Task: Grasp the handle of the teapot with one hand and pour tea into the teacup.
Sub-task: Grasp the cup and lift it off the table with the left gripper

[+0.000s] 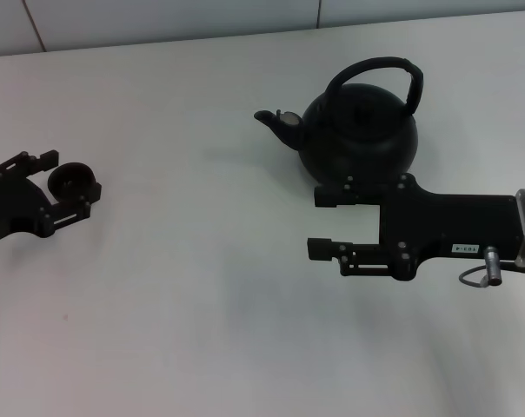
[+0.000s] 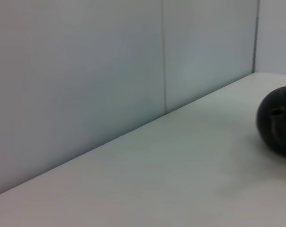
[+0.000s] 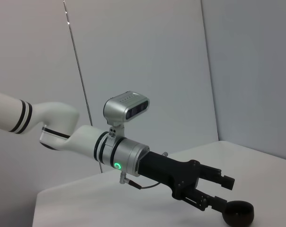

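The left end effector (image 1: pixel 64 186) holds the teacup (image 1: pixel 72 180) between its fingers, while the right end effector (image 1: pixel 322 223) hovers spread wide just beside the teapot (image 1: pixel 358 130) on the worktop (image 1: pixel 202 287).

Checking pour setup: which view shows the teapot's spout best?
Head view: the teapot shows whole, with its spout aimed toward the robot's left. The left wrist view catches only part of the body; the right wrist view shows none.

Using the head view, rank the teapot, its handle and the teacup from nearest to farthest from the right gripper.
1. teapot: its body sits just behind the right gripper.
2. handle: arches over the pot's top, farther back.
3. teacup: far across the table, at the left gripper.
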### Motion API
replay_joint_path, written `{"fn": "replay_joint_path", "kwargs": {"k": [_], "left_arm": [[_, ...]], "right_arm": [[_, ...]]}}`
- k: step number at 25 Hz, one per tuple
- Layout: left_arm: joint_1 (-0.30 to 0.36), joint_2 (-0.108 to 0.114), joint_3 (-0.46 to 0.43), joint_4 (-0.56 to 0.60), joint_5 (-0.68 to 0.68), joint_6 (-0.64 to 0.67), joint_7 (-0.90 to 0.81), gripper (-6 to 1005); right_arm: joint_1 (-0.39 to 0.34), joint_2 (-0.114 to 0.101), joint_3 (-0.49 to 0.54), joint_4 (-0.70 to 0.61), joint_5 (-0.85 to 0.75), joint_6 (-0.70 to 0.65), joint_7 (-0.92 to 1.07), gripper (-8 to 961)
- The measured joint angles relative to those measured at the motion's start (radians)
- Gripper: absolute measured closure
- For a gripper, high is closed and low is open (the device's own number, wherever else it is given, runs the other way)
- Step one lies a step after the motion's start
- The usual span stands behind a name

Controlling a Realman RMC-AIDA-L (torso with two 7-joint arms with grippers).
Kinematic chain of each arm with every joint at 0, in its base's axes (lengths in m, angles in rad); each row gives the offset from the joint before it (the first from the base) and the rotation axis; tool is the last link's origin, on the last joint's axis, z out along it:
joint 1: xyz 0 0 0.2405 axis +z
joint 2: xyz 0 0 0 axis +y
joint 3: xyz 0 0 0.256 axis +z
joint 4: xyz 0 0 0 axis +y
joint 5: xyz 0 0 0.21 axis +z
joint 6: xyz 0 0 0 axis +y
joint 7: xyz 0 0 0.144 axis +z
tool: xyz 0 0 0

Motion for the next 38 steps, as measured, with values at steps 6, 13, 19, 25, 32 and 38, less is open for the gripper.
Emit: {"fn": "replay_joint_path", "kwargs": {"k": [6,13,19,25,32,38], "left_arm": [[0.002,0.002,0.000,0.000,0.004,-0.041,0.001,217],[0.002,0.005,0.005,0.000,0.031,-0.064,0.001,220],[0.000,0.004,0.036,0.000,0.056,-0.104,-0.004,223],[-0.009,0.002,0.051,0.000,0.052,-0.154,-0.005,225],[-0.021,0.001,0.051,-0.001,0.050,-0.157,-0.001,228],[-0.043,0.003,0.051,-0.032,0.057,-0.185,0.002,231]], "right_arm": [[0.006,0.000,0.000,0.000,0.001,0.000,0.000,276],[0.013,0.000,0.000,0.003,0.001,0.006,0.000,276],[0.014,0.000,0.000,0.003,0.001,0.008,0.001,277],[0.015,0.000,0.000,0.006,0.001,0.008,0.004,277],[0.015,0.000,0.000,0.006,0.001,0.008,0.007,275],[0.018,0.000,0.000,0.006,0.001,0.008,0.008,275]]}}
